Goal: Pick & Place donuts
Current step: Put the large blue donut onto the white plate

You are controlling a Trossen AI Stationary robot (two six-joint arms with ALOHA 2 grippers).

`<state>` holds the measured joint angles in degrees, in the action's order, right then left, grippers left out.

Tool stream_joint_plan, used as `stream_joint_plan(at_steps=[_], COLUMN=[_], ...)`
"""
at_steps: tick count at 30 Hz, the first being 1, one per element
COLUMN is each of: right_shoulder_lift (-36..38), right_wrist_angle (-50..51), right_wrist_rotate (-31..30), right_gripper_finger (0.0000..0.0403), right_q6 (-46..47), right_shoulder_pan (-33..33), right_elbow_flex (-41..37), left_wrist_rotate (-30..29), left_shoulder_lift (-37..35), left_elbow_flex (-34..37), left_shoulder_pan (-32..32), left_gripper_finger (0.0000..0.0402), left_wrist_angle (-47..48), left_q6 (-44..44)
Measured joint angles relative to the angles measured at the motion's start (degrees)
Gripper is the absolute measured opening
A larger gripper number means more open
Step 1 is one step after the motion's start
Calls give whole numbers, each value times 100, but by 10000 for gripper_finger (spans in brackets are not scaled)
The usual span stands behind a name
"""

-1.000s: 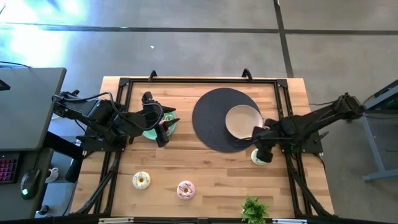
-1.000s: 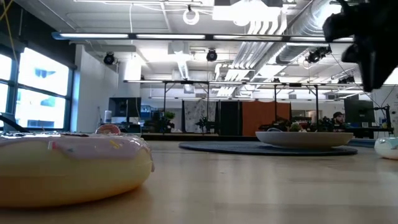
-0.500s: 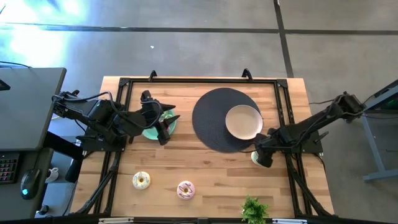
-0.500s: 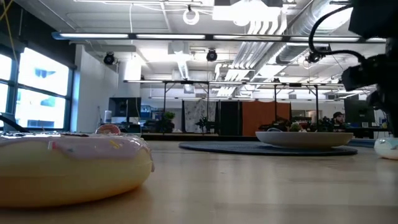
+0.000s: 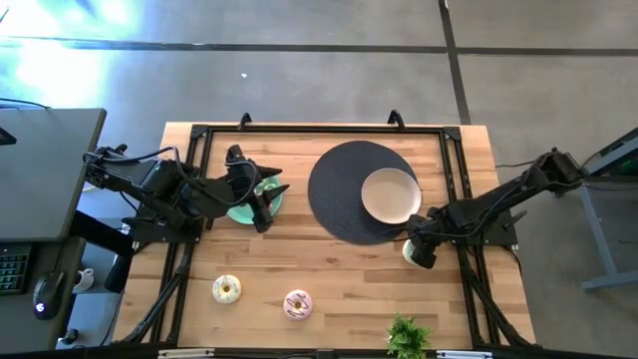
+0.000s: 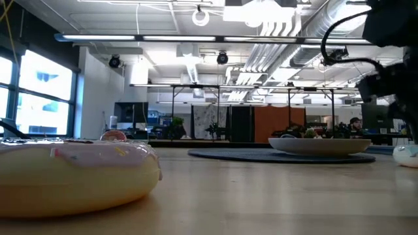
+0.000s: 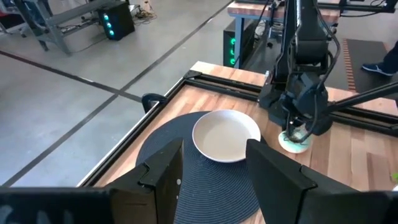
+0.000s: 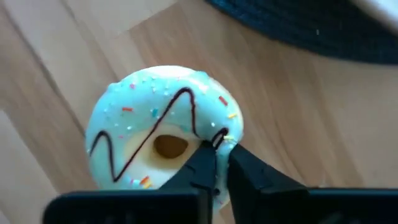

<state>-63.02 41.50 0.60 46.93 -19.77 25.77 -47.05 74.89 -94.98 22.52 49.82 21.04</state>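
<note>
Where right hand (image 8: 214, 163) nips, pale-green donut (image 8: 149, 134) (brown zigzag, sprinkles)

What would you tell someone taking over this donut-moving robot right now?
Right pincer: shut, low over the pale green iced toy donut beside the dark round mat; grip unclear.
Left pincer: open, waiting at the table's left.
White-iced toy donut and pink-iced toy donut: lying on bare wood.
Round white plate: no donut on it yet, so all placing remains.
</note>
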Motion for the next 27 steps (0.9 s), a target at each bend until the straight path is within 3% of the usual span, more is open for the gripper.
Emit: stream_joint_plan(at_steps=[5, 8, 14, 16, 22, 27], right_shoulder_lift=[2, 4, 4, 4, 4, 6], right_wrist_angle=[393, 725, 814, 812, 605, -285], right_wrist_rotate=[-238, -678, -2609, -2890, -2484, -1835], right_gripper_finger=[26, 22, 11, 15, 10, 12], right_q6=[-454, -914, -1483, -1457, -1751, -2028], right_shoulder_pan=[2, 15, 641, 1027, 2372, 3345], right_elbow_flex=[1019, 1732, 2459, 2470, 1906, 990], left_wrist_rotate=[38, 84, 267, 270, 273, 271], left_shoulder_lift=[0, 65, 251, 363, 523, 520], left_elbow_flex=[0, 0, 2, 2, 2, 2], left_shoulder_pan=[0, 0, 0, 0, 0, 0], left_gripper_finger=[172, 172, 172, 172, 172, 172], left_wrist_angle=[2, -1, 1, -1, 0, -27], left_q6=[-10, -17, -17, -19, -178, -276])
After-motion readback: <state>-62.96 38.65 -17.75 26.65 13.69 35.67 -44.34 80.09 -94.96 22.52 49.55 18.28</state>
